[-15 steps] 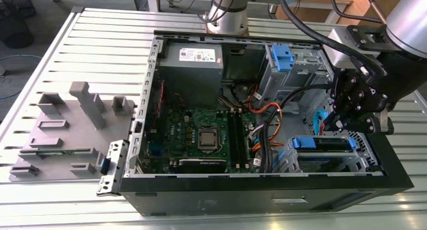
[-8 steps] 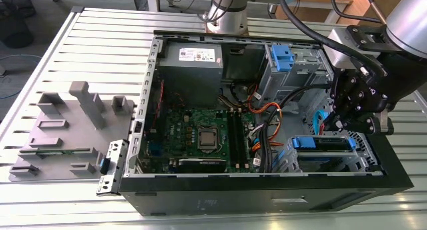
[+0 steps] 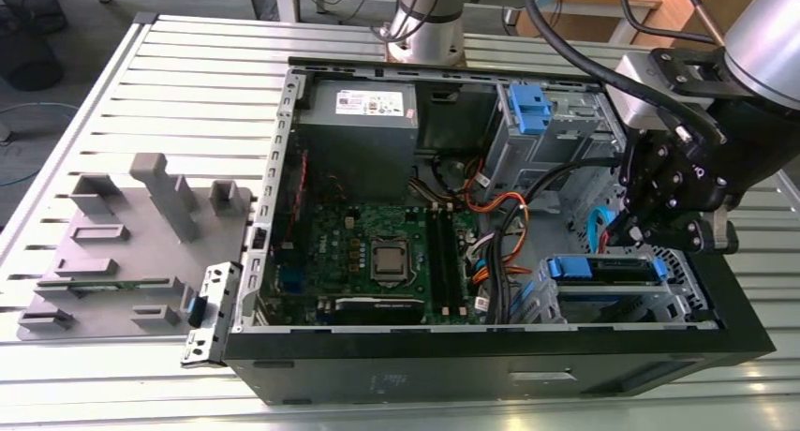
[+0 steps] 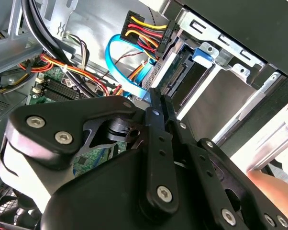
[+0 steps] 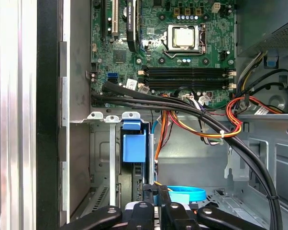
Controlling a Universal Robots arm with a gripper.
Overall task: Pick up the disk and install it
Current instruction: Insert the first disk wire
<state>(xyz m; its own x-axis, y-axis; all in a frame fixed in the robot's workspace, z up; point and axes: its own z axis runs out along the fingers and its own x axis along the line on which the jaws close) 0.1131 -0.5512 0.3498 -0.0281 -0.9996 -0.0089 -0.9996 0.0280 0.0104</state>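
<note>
The disk, edged by its blue bracket, sits in the drive bay at about four o'clock inside the open computer case in the exterior view, so installation looks nearly or fully done. The gripper hovers just above it, fingers clenched together, grasping nothing.

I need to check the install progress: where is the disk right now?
In the exterior view the disk sits in the drive bay at the computer case's front corner on that view's right, just below the gripper and beside the orange cables.
</note>
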